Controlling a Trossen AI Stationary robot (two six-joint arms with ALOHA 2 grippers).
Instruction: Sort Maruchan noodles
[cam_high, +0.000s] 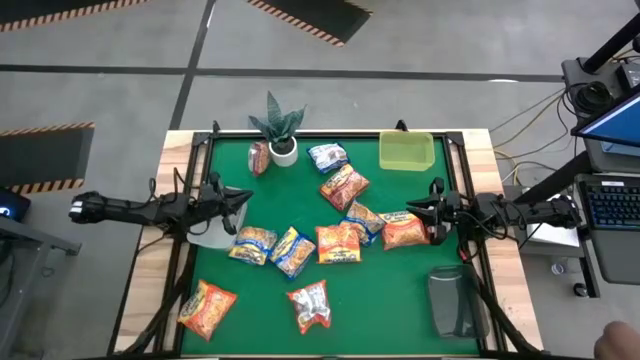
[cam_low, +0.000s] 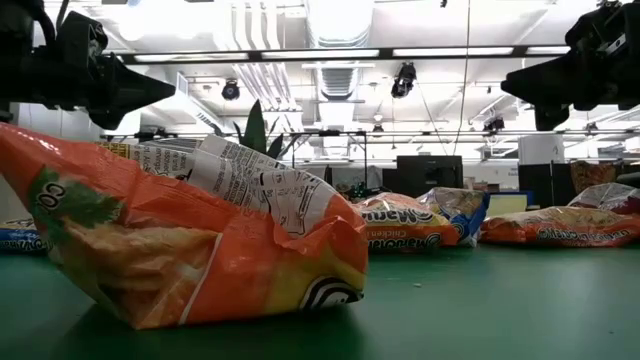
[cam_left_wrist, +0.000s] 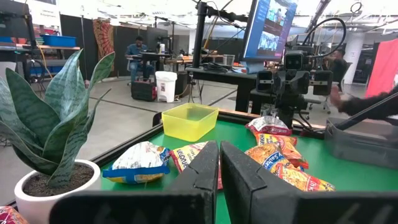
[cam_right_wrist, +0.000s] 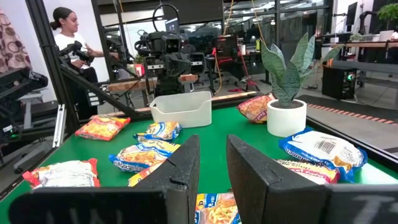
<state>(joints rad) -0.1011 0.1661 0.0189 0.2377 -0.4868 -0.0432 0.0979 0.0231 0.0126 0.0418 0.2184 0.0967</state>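
Observation:
Several Maruchan noodle packets lie flat and scattered on the green table: orange ones (cam_high: 343, 186) (cam_high: 403, 230) (cam_high: 207, 307), yellow-and-blue ones (cam_high: 292, 250) and a red-silver one (cam_high: 310, 305). In the low view an orange packet (cam_low: 190, 250) fills the near left. My left gripper (cam_high: 245, 200) (cam_left_wrist: 219, 146) is shut with nothing in it, held level above the table's left side. My right gripper (cam_high: 415, 210) (cam_right_wrist: 212, 140) hovers level above the right side, its fingers a little apart with nothing between them. Both point at each other across the table.
A white bin (cam_high: 210, 235) sits below my left gripper and a grey bin (cam_high: 455, 300) at the near right. A lime-green tray (cam_high: 406, 150) and a potted plant (cam_high: 280, 130) stand at the far edge. A person (cam_right_wrist: 68, 37) stands beyond the left side.

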